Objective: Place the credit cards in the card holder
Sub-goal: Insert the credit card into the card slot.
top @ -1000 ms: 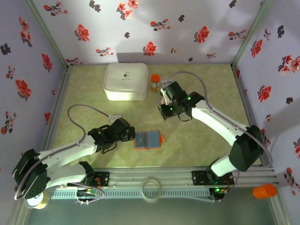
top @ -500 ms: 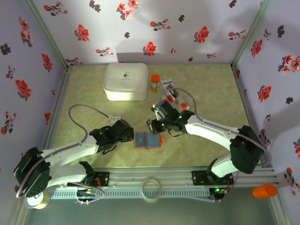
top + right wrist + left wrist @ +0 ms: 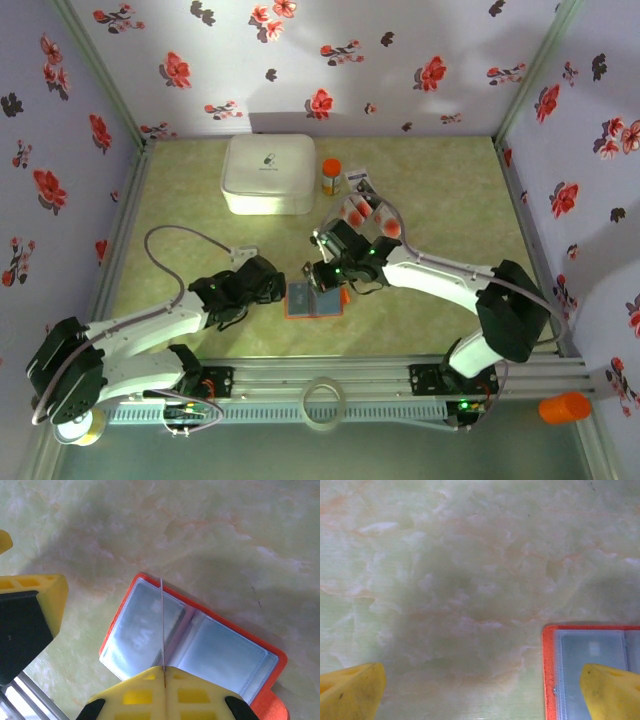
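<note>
Card holder, pocket lettering seemingly blurred

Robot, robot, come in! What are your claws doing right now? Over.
Right claw shut on a card, edge-on above the open card holder. Left claw open over the holder's left edge. Nothing between card and holder.

1. Left wrist view, lower right: the card holder runs off the right and bottom edges.
2. Right wrist view, centre: the card is edge-on, its face unreadable.
3. Top view, centre: the credit cards are partly behind the right arm, their print too small.
</note>
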### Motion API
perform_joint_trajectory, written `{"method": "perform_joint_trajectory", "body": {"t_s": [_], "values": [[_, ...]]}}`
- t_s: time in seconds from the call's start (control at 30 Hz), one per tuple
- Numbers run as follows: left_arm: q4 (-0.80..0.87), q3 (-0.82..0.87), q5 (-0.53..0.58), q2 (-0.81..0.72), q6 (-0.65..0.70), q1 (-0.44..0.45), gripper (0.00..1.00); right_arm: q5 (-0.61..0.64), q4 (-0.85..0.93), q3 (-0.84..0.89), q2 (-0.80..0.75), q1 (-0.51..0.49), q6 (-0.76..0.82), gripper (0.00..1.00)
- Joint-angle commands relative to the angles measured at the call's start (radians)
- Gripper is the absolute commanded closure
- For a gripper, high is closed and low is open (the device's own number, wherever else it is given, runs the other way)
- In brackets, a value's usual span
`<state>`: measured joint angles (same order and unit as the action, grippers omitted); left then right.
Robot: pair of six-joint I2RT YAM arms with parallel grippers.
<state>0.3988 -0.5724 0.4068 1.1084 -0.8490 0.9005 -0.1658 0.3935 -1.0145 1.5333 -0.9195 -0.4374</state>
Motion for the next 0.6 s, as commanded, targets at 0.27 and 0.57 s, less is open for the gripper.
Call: {"method": "perform_joint_trajectory", "body": {"t_s": [0.27, 0.57], "values": [[-0.042, 0.015, -0.06, 0.07, 0.065, 0.005, 0.0, -0.032, 0.003, -0.032, 0.062, -0.027, 0.001, 1.0], [-0.049, 0.016, -0.063, 0.11, 0.084, 0.005, 0.0, -0.037, 0.0, -0.044, 0.108, -0.031, -0.002, 1.0]]}}
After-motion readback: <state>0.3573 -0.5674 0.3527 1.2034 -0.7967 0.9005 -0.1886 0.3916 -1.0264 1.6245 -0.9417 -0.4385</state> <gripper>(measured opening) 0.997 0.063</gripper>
